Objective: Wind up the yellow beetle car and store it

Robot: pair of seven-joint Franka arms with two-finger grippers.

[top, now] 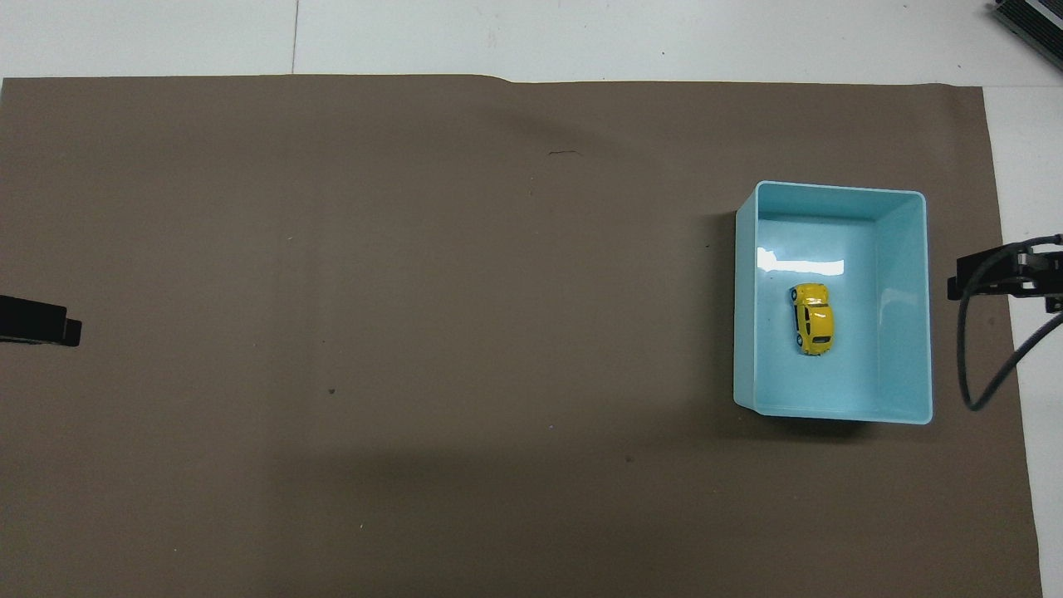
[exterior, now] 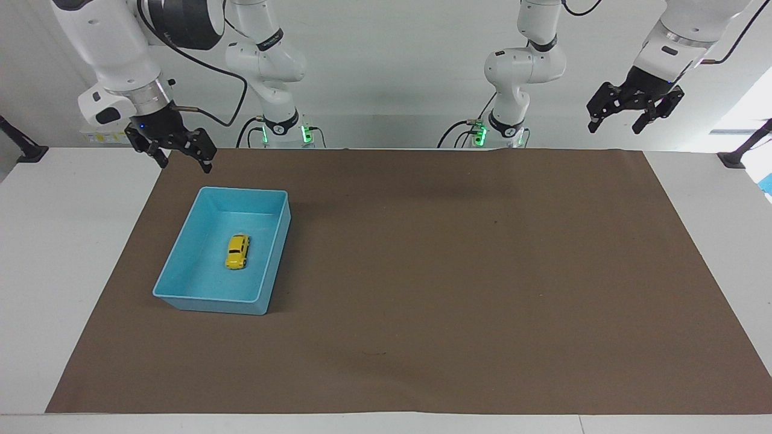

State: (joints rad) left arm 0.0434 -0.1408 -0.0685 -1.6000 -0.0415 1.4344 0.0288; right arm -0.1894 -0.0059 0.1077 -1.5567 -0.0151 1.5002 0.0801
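Observation:
The yellow beetle car (exterior: 237,251) (top: 813,319) lies on its wheels on the floor of the light blue bin (exterior: 208,300) (top: 903,316), near the bin's middle. My right gripper (exterior: 185,164) (top: 992,278) hangs open and empty, raised above the mat's edge beside the bin at the right arm's end of the table. It touches neither the bin nor the car. My left gripper (exterior: 614,126) (top: 41,322) waits open and empty, high over the left arm's end of the table.
A brown mat (exterior: 458,271) covers most of the white table (exterior: 54,253). The bin stands on it toward the right arm's end. A black cable (top: 967,365) loops down from the right wrist beside the bin.

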